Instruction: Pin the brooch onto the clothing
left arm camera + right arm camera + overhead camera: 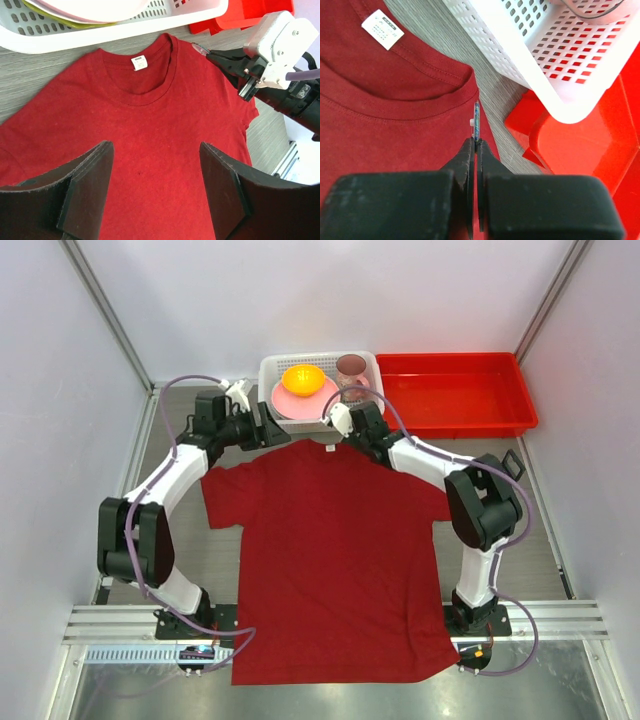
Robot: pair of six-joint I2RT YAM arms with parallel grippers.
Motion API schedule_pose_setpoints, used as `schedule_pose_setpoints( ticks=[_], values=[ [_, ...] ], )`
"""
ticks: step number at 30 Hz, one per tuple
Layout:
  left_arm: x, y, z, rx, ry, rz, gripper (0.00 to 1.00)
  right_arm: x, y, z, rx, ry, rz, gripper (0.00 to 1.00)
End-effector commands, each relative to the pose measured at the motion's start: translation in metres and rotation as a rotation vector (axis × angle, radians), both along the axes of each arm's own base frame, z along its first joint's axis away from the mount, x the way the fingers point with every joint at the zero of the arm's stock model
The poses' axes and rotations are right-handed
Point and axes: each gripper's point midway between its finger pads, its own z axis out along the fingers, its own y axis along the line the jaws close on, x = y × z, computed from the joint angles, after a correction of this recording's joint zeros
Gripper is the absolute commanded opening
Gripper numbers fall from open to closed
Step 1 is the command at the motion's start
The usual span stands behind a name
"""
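The dark red T-shirt (330, 560) lies flat on the table, collar at the far end, with a white neck label (139, 62) inside it. My right gripper (476, 142) is shut on the brooch (476, 119), a thin disc seen edge-on with a small white post. It holds the brooch just above the shirt's right shoulder beside the collar (420, 100). The left wrist view shows this gripper (212, 54) with the brooch (199, 48) at its tip. My left gripper (155, 147) is open and empty, above the shirt's left shoulder beside the collar.
A white perforated basket (270, 375) stands just behind the collar and holds a pink plate, an orange bowl (303, 378) and a mug (351, 368). A red plastic tray (455, 390) lies to its right. White walls enclose the table.
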Motion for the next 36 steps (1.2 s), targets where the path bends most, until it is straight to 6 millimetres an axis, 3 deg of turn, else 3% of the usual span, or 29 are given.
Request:
schedule_pose_setpoints(
  ticks=[1,3,7,8,10,14,19,21,24,28,30,33,36],
  values=[
    [-0.010,0.009,0.045,0.047,-0.172,-0.034,0.75,-0.012,0.008,0.045,0.067,-0.007,0.040,0.01],
    [-0.016,0.014,0.051,0.085,-0.219,-0.070,0.77,-0.025,0.009,0.060,0.091,0.038,0.074,0.01],
    [-0.035,0.023,0.083,0.126,-0.333,-0.127,0.81,-0.063,0.020,0.089,0.193,0.184,0.211,0.01],
    [-0.038,0.026,0.088,0.134,-0.347,-0.127,0.82,-0.076,0.030,0.096,0.258,0.238,0.275,0.01],
    [-0.048,0.028,0.097,0.148,-0.380,-0.146,0.83,-0.090,0.028,0.118,0.333,0.313,0.299,0.01],
    [-0.081,0.026,0.136,0.146,-0.521,-0.220,0.83,-0.121,0.045,0.161,0.556,0.453,0.332,0.01],
    [-0.143,0.012,0.146,0.095,-0.580,-0.439,0.79,-0.163,0.069,0.209,0.789,0.556,0.411,0.01],
    [-0.168,0.006,0.154,0.043,-0.607,-0.504,0.77,-0.169,0.075,0.225,0.873,0.531,0.427,0.01],
    [-0.177,0.003,0.151,-0.010,-0.591,-0.496,0.76,-0.186,0.088,0.249,1.030,0.546,0.437,0.01],
    [-0.181,-0.004,0.145,-0.098,-0.526,-0.471,0.74,-0.211,0.102,0.255,1.131,0.628,0.432,0.01],
    [-0.184,-0.014,0.140,-0.129,-0.484,-0.481,0.75,-0.215,0.104,0.245,1.142,0.632,0.405,0.01],
    [-0.184,-0.028,0.138,-0.133,-0.456,-0.468,0.78,-0.213,0.106,0.245,1.192,0.621,0.351,0.01],
    [-0.170,-0.032,0.133,-0.133,-0.433,-0.362,0.80,-0.214,0.112,0.245,1.214,0.625,0.329,0.01]
  ],
)
